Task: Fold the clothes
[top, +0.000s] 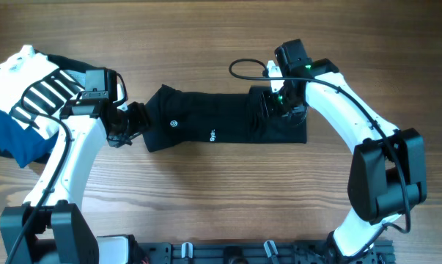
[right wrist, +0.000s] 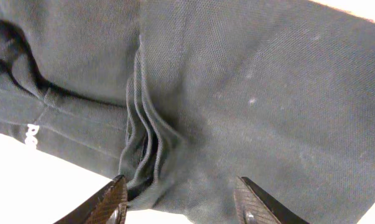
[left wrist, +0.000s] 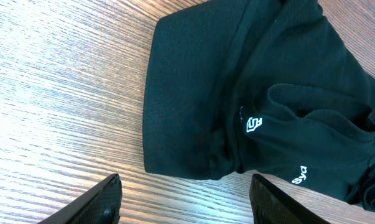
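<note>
The black T-shirt (top: 221, 119) lies folded into a long narrow band across the middle of the table, with a small round white logo (top: 174, 123) and tiny white lettering on top. My left gripper (top: 136, 121) is open at the shirt's left end, just off the fabric; in the left wrist view its fingers (left wrist: 184, 202) straddle bare wood below the shirt's edge (left wrist: 193, 112). My right gripper (top: 275, 103) is open over the shirt's right part; in the right wrist view its fingers (right wrist: 181, 202) straddle a bunched ridge of folds (right wrist: 143, 143).
A white garment with black stripes (top: 41, 84) and a blue garment (top: 15, 136) lie at the table's left edge, behind my left arm. A black cable (top: 246, 70) loops above the shirt near my right wrist. Bare wood surrounds the shirt.
</note>
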`<action>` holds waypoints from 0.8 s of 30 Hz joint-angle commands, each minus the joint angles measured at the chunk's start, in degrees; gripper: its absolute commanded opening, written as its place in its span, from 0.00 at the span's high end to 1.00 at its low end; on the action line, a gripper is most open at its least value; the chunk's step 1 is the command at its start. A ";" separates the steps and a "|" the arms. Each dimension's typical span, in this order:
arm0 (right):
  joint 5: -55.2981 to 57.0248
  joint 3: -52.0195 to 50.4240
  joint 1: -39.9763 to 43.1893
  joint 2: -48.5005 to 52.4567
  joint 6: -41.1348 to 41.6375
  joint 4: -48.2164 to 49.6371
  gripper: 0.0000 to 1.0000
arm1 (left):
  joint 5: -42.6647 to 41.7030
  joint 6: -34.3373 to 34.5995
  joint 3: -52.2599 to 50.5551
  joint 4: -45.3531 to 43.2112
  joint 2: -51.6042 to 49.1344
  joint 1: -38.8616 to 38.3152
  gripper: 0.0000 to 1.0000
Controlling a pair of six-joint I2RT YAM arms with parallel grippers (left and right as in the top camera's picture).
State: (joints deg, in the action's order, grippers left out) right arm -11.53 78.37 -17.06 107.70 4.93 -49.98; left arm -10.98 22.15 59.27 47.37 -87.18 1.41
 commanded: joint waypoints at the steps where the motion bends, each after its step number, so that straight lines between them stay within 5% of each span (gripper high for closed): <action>1: 3.58 0.70 -0.33 0.74 3.10 1.14 0.43 | -0.11 -0.94 0.63 0.09 0.07 0.22 0.34; 8: 5.29 0.70 -0.28 0.72 4.26 1.11 0.44 | -0.09 -0.94 0.63 0.04 0.07 0.22 0.32; 14: 8.11 0.72 1.14 -2.25 6.23 0.59 0.39 | -2.91 -7.89 0.63 -0.39 -0.35 0.20 0.16; 24: 8.09 0.70 2.80 -3.91 6.21 -1.57 0.35 | -9.57 -9.92 0.63 -9.57 -9.84 -2.51 0.18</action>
State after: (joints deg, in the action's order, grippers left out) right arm -4.40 78.37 -14.20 105.30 10.33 -51.24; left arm -18.61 13.43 59.27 40.03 -93.62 0.78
